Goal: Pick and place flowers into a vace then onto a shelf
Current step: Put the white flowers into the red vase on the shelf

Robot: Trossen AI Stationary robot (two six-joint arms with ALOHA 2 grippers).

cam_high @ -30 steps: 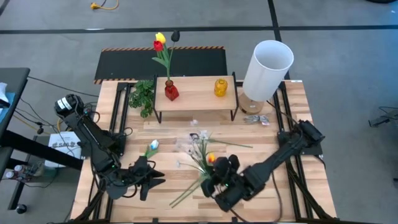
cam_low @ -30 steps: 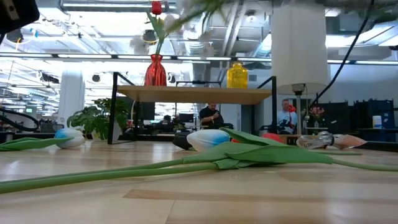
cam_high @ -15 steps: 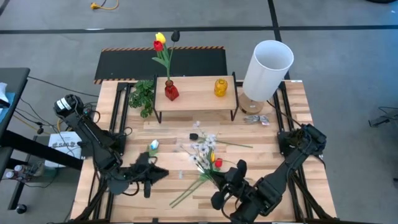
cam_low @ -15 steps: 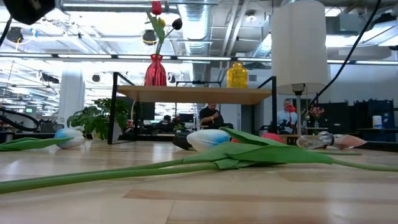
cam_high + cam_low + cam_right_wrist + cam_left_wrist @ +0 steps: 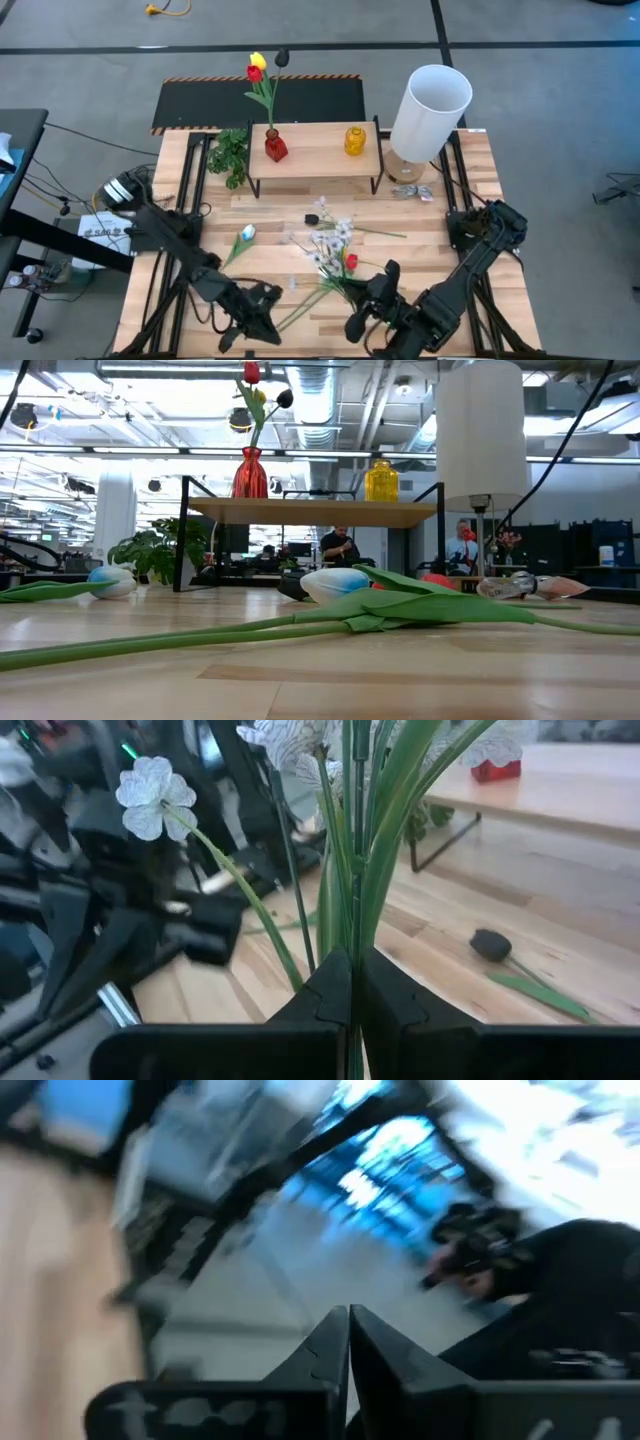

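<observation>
From above, lower centre of frame: my right gripper [image 5: 362, 322] is clamped on a bunch of flowers [image 5: 335, 250], stems gathered in the jaws, heads fanned toward mid-table. My left gripper [image 5: 262, 322] sits lower left, jaws pressed together, empty. One white tulip [image 5: 245, 235] lies loose left of centre. Shelf [image 5: 315, 150] at upper centre carries a red vase [image 5: 275, 148] with three tulips and a yellow vase [image 5: 355, 140].

Low view: stem and white tulip [image 5: 335, 584] lie across the tabletop; shelf [image 5: 320, 511] behind, both vases on it.

Left wrist: fingers [image 5: 320, 1355] touching, nothing between.

Right wrist: fingers [image 5: 325, 990] closed on green stems [image 5: 352, 870]; white blossom [image 5: 150, 790] upper left.
</observation>
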